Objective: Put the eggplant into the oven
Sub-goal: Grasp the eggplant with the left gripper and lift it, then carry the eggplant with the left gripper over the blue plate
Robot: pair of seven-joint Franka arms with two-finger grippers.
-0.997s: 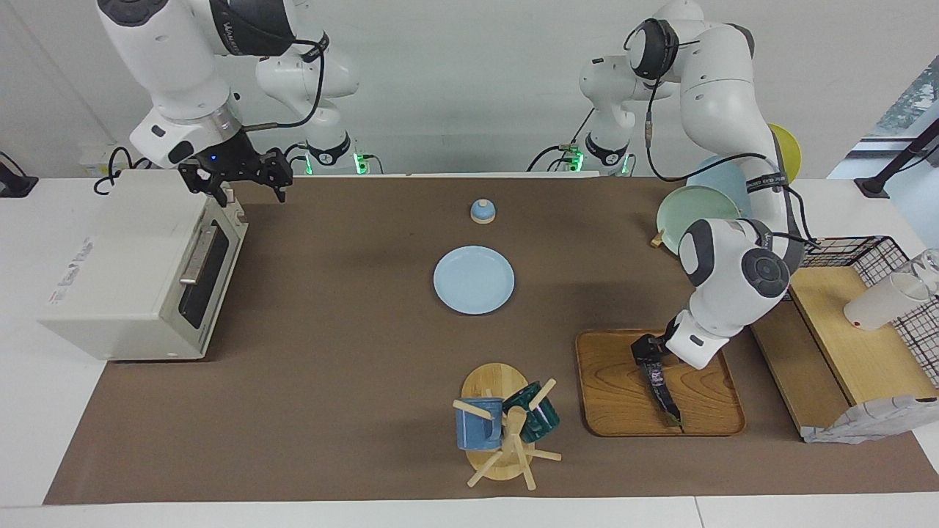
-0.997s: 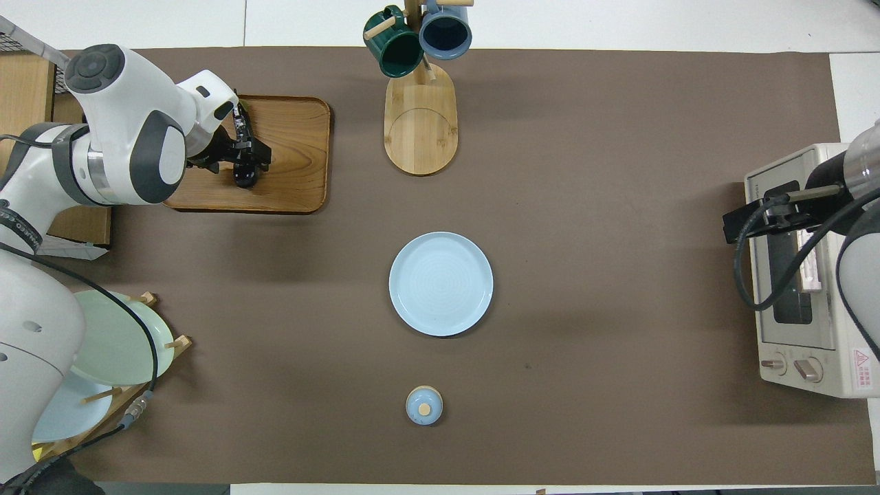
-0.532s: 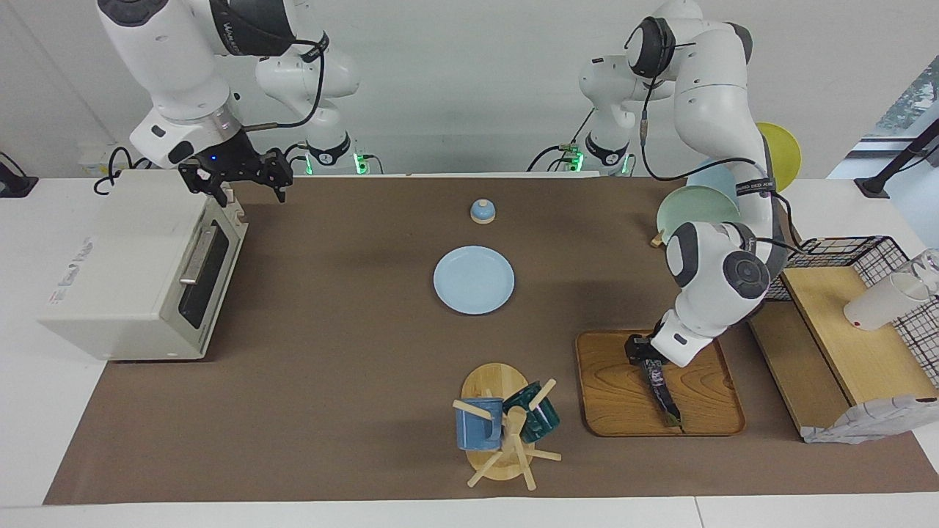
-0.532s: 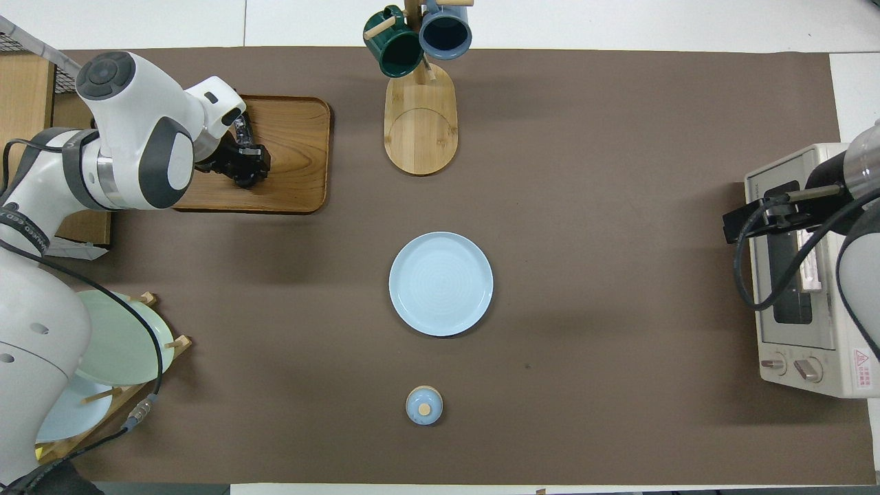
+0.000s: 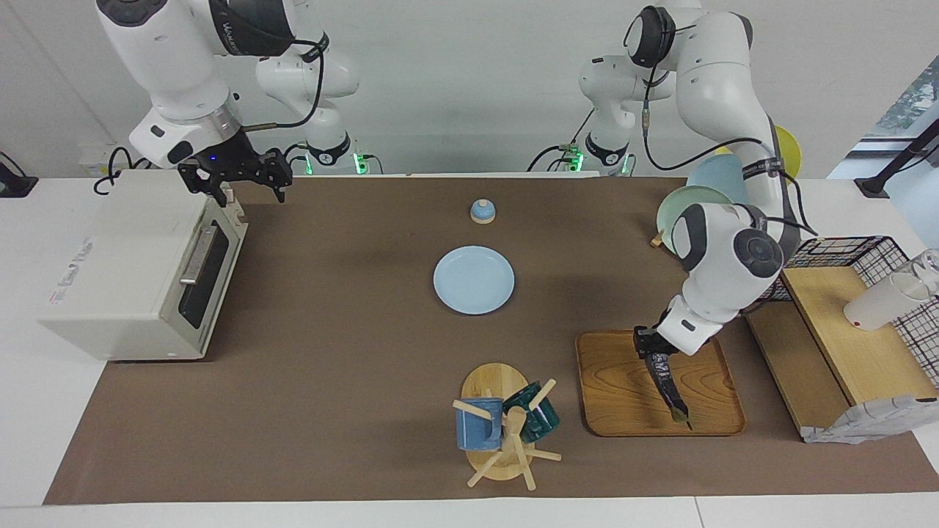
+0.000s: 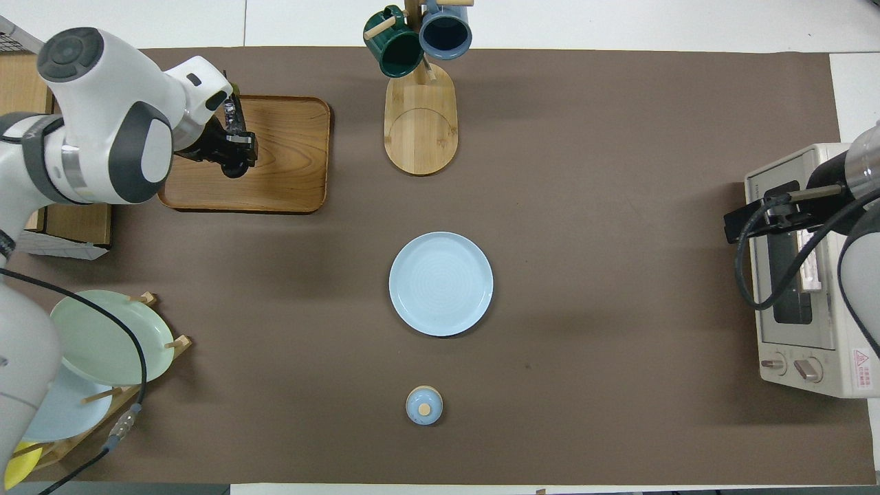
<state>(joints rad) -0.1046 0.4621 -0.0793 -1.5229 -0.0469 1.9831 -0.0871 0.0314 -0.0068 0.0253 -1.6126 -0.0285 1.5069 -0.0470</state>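
The eggplant [image 5: 669,389] [image 6: 237,122] is slim and dark purple. It slants over the wooden tray [image 5: 616,389] [image 6: 289,165] toward the left arm's end of the table. My left gripper [image 5: 650,349] [image 6: 230,150] is shut on its thick end. The stem tip points sideways, held up above the tray. The off-white oven [image 5: 139,264] [image 6: 801,275] stands at the right arm's end with its dark glass door shut. My right gripper [image 5: 246,182] [image 6: 751,218] waits open over the oven's top corner by the door.
A blue plate [image 5: 473,280] lies mid-table, with a small blue lidded pot [image 5: 483,211] nearer the robots. A mug tree [image 5: 506,429] stands beside the tray. A plate rack [image 5: 697,209], a wire basket [image 5: 873,253] and a wooden board [image 5: 851,337] crowd the left arm's end.
The left gripper has shut on the eggplant's thick end and risen a little, tilting the eggplant. The left arm's elbow has swung. The right arm has not moved.
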